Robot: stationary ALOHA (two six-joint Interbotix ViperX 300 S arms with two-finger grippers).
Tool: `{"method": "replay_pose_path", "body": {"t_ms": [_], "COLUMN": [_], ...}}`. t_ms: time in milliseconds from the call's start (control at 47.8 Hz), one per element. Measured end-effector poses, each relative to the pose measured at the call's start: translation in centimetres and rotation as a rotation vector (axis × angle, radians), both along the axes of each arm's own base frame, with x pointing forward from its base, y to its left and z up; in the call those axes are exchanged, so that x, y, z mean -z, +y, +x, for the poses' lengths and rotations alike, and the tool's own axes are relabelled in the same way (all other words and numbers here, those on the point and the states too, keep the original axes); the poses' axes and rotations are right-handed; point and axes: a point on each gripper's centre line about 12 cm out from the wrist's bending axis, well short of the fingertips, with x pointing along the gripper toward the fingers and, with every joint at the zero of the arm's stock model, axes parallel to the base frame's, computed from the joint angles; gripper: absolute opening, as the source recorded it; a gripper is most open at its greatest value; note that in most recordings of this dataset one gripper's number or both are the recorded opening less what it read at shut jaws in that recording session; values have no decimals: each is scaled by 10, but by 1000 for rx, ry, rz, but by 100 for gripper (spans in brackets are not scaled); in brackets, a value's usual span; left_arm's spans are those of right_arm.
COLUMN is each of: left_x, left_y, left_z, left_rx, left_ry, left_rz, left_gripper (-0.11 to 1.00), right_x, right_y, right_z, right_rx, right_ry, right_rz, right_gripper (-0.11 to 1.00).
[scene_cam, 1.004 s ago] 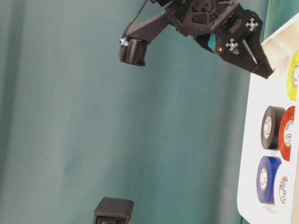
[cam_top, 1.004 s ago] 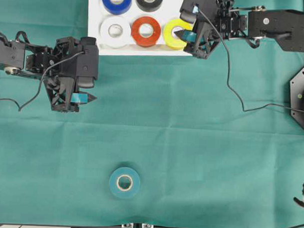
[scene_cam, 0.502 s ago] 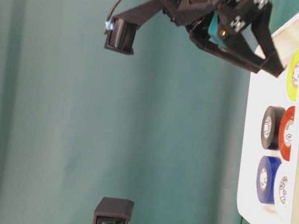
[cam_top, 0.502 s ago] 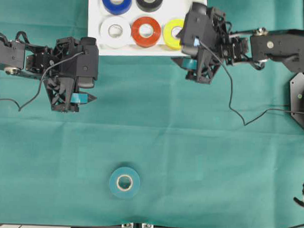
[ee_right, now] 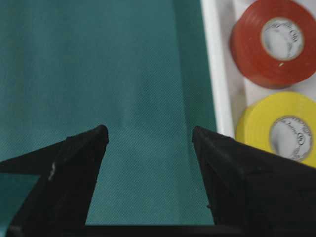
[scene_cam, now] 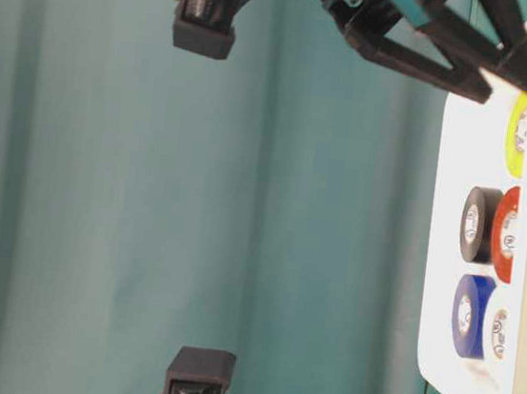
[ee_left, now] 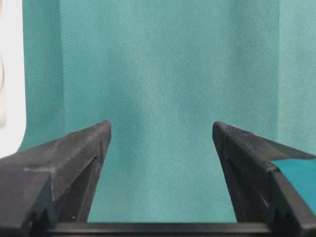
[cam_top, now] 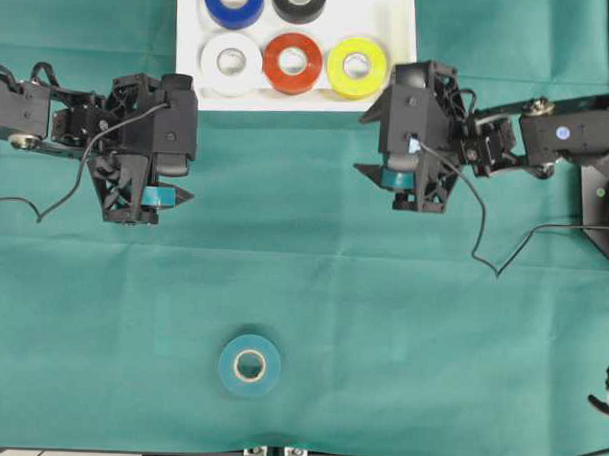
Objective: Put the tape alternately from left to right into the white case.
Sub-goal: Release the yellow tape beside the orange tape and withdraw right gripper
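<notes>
With five rolls already in the white case and the teal tape roll alone on the near desk, both empty, wide-open end effectors could knock it rolling if either descends off-centre

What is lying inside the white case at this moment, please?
The white case holds five tape rolls: blue and black at the back, white, red-orange and yellow in front. The picture's top edge crops the case's far end.
</notes>
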Motion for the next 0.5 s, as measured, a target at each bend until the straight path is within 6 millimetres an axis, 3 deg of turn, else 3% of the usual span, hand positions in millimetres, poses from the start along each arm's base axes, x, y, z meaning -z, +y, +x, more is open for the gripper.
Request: {"method": "replay_pose_path", "body": {"t_ms": [502], "left_x": [-1], "left_y": [-18], "left_z": [3], "left_rx": [-38], "left_ry": [-2], "left_rz": [-71], "left_gripper": [90], "right_x": [1], "right_y": [0], "right_z": [0], "right_rx": [1], "right_ry": [1], "right_rz": [1], "right_gripper": [78]}}
